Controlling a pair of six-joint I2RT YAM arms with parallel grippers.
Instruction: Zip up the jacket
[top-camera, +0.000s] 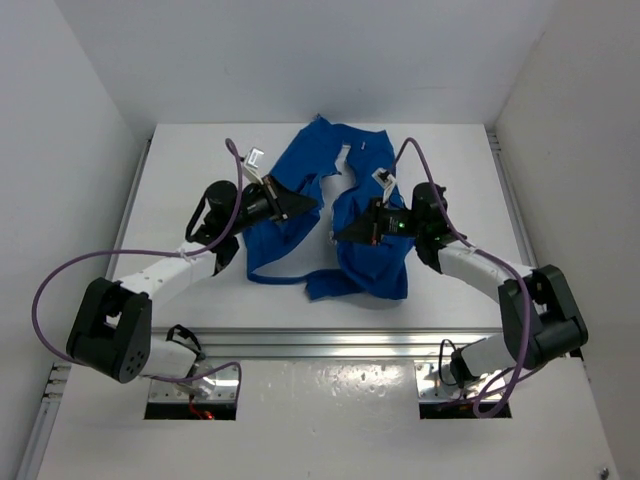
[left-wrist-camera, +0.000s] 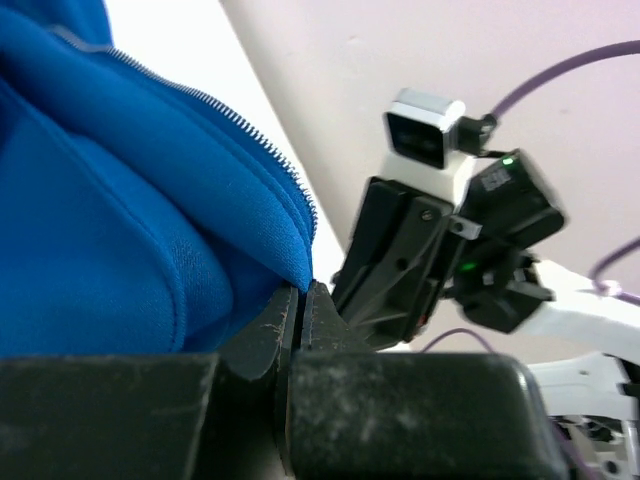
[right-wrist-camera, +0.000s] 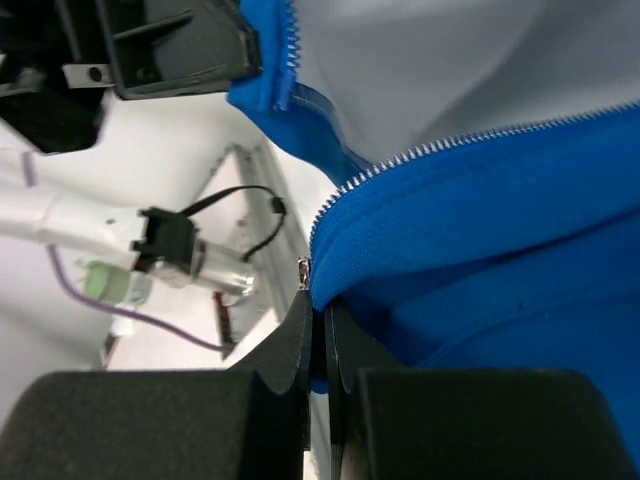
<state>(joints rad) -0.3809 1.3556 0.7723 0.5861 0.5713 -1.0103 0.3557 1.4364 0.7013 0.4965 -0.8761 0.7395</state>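
Observation:
The bright blue jacket (top-camera: 300, 215) lies open and crumpled on the white table, its two front halves apart. My left gripper (top-camera: 312, 203) is shut on the corner of the left front edge, blue cloth (left-wrist-camera: 150, 240) pinched between its jaws, the pale zipper teeth (left-wrist-camera: 230, 120) running up from there. My right gripper (top-camera: 338, 236) is shut on the corner of the right front edge (right-wrist-camera: 480, 240), with a small metal zipper end (right-wrist-camera: 304, 272) just above the jaw tips. The two grippers face each other a short way apart, both lifted well above the table.
The white table (top-camera: 180, 200) is walled by white panels at the back and both sides. A metal rail (top-camera: 320, 345) runs along its near edge. The left arm shows in the right wrist view (right-wrist-camera: 150, 45), the right arm in the left wrist view (left-wrist-camera: 430, 240).

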